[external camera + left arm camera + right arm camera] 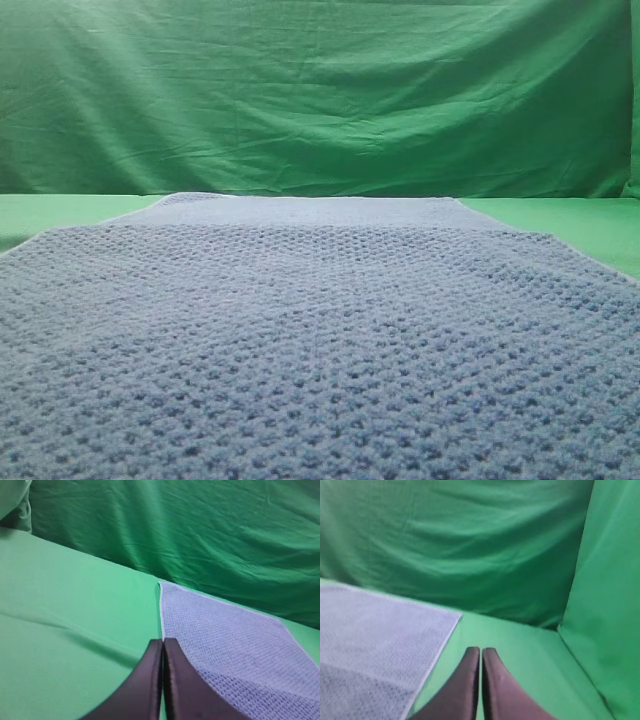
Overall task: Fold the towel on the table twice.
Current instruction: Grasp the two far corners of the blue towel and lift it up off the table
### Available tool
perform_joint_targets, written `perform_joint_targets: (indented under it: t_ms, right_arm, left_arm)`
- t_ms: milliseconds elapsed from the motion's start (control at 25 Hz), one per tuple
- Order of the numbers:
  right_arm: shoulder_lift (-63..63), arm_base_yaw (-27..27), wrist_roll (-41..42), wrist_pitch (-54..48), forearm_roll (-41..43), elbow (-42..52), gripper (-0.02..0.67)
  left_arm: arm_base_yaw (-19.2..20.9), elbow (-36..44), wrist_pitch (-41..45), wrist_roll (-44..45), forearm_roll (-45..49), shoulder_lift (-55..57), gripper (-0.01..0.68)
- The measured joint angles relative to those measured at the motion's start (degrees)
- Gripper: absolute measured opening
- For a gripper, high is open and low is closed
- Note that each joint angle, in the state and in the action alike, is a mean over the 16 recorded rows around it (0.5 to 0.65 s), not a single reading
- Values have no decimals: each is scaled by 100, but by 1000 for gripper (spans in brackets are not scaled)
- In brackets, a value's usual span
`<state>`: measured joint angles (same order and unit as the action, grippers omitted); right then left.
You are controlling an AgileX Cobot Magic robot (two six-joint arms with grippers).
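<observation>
The waffle-knit towel looks soft and limp; corners suit pinching. Left gripper and right gripper are pressed closed, empty.

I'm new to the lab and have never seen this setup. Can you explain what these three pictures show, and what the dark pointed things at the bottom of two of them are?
This is a two-armed robot. One picture comes from a fixed camera looking across the table; it shows a blue-grey towel spread out flat, with a wrinkled green backdrop behind. The arms are not visible there. The other two pictures come from cameras mounted on each wrist. The dark shapes are each arm's jaws, pressed together with nothing between them. The left gripper hovers by the towel's left edge, the right gripper just off its right edge, above bare table. Nothing is held, and the towel looks unfolded.
</observation>
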<state>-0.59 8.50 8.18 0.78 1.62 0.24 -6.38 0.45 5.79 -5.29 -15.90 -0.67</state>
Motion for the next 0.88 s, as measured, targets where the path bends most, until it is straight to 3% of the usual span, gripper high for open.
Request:
perform_joint_targets:
  t_ms: [320,600,880]
  right_arm:
    - [333,0,-421,-588,-255,-839,0]
    - [1286,0,-604,-1682,-623,-1707,0]
    - [2258,0,-683,-1863,-972,-2023,0]
  left_arm:
    - [0,-447,155,17,-116,491,0]
    - [0,-1190,485,158,-120,1610,0]
    - [0,-1713,348,313,-126,2604,0]
